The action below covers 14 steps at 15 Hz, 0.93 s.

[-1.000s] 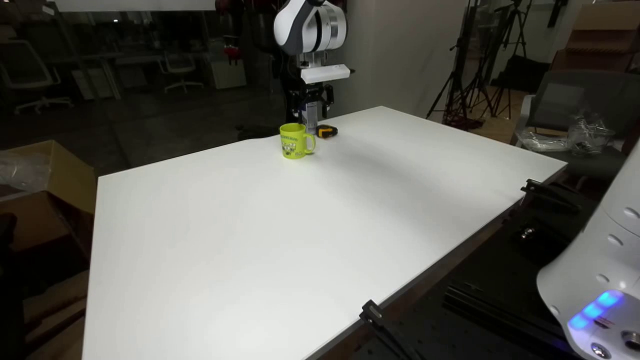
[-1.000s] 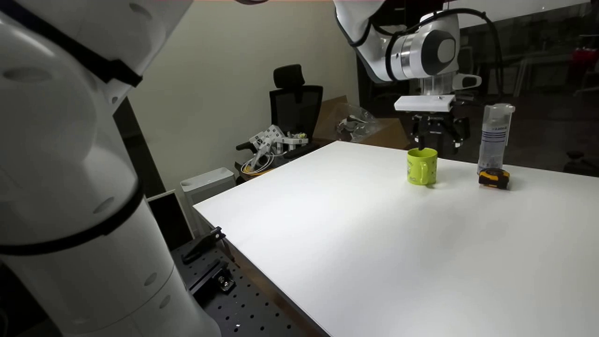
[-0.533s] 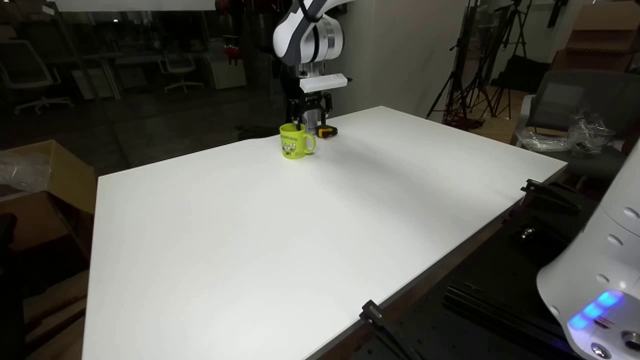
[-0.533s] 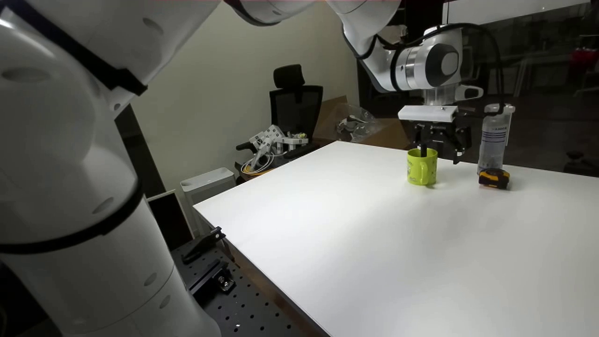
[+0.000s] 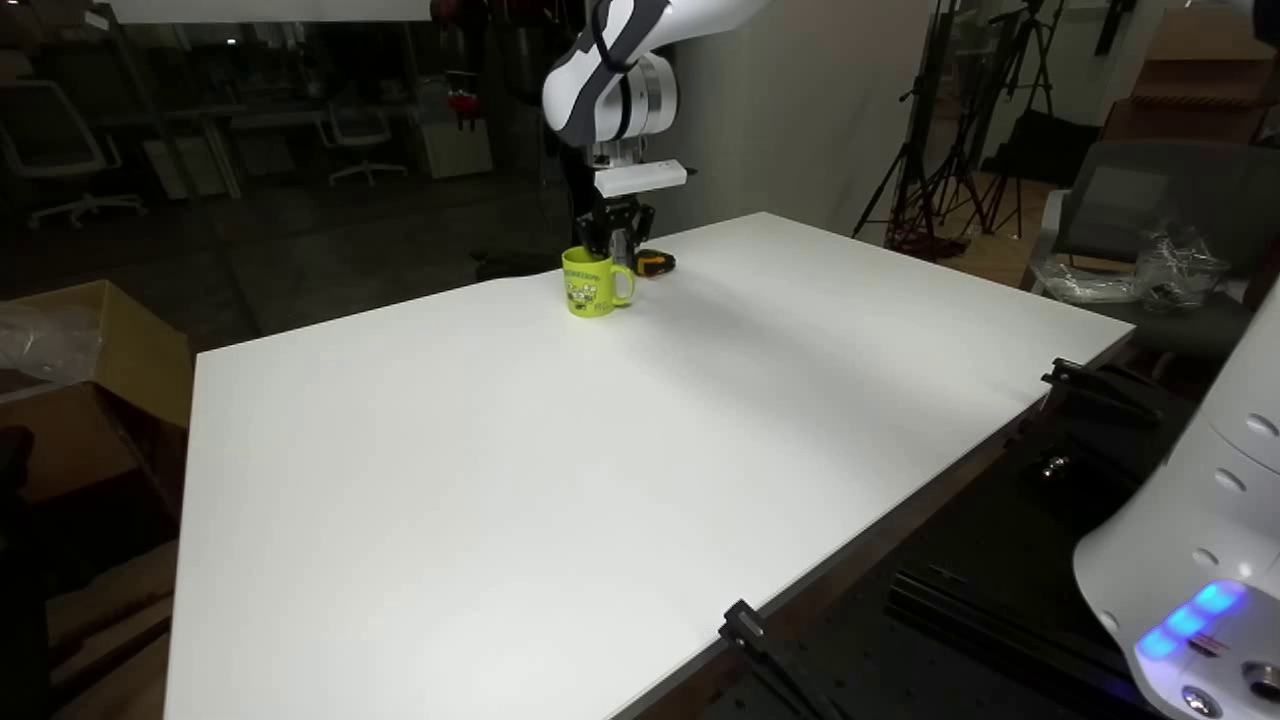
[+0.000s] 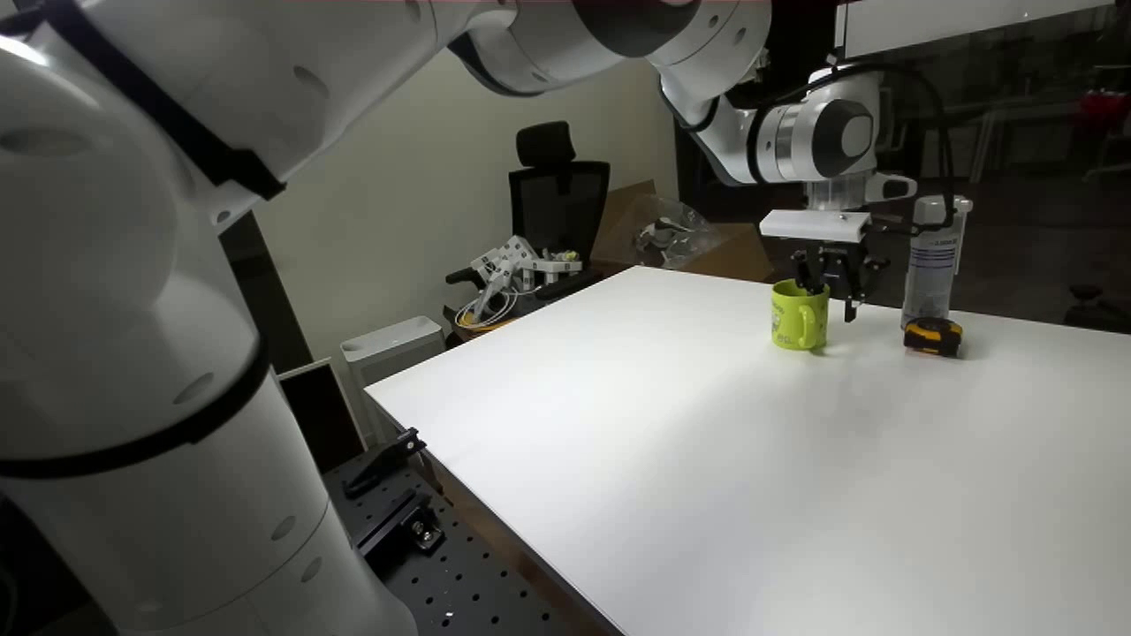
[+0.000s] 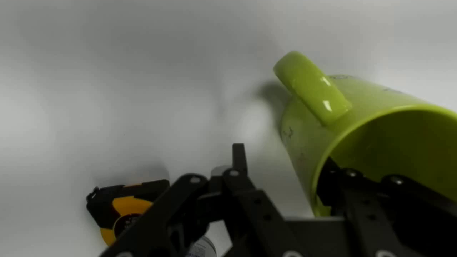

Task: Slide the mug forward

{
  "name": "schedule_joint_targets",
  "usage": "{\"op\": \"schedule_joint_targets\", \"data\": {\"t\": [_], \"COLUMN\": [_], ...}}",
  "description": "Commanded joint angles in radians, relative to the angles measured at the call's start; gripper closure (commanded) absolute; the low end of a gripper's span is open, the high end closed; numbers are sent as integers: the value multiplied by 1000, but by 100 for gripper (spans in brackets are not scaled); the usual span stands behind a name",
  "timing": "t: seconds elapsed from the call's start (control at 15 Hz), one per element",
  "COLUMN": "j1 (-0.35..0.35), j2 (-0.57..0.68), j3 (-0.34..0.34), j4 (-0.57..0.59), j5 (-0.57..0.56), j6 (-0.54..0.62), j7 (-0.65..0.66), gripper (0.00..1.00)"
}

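The lime-green mug [image 5: 590, 288] stands upright near the far edge of the white table, with its handle turned toward the tape measure side in that exterior view. My gripper [image 6: 831, 302] points down over it. In the wrist view, one finger [image 7: 326, 185] reaches inside the mug's mouth, close against the inner wall. Outside the mug [image 7: 303, 142], the opposite finger [image 7: 240, 159] hangs with a visible gap to the wall. The jaws are partly closed and astride the mug's rim, so my gripper [image 7: 284, 157] is open. The mug's right part is cut off in the wrist view.
A black and yellow tape measure [image 6: 932, 337] lies beside the mug, on the outer finger's side. Behind it stands a slim clear bottle [image 6: 932, 269] with a blue-marked label. The white table [image 6: 707, 459] ends not far behind these things.
My gripper has come down, and one finger has entered the mug. The jaws have drawn closer together. The mug has shifted very slightly to the right in both exterior views.
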Motion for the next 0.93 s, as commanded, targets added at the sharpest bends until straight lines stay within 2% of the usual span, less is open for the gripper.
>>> {"op": "schedule_joint_targets", "data": {"t": [0.0, 0.13, 0.27, 0.53, 0.6, 0.87], "j1": [-10, -11, -11, -13, -3, -4], "j2": [58, 70, 79, 95, 64, 73], "j3": [15, 20, 25, 36, 18, 23], "j4": [116, 140, 158, 191, 123, 138], "j5": [13, 17, 22, 28, 11, 13], "j6": [-43, -54, -63, -93, -56, -64], "j7": [5, 1, 1, -10, 0, -1], "gripper": [81, 95, 100, 98, 90, 90]}}
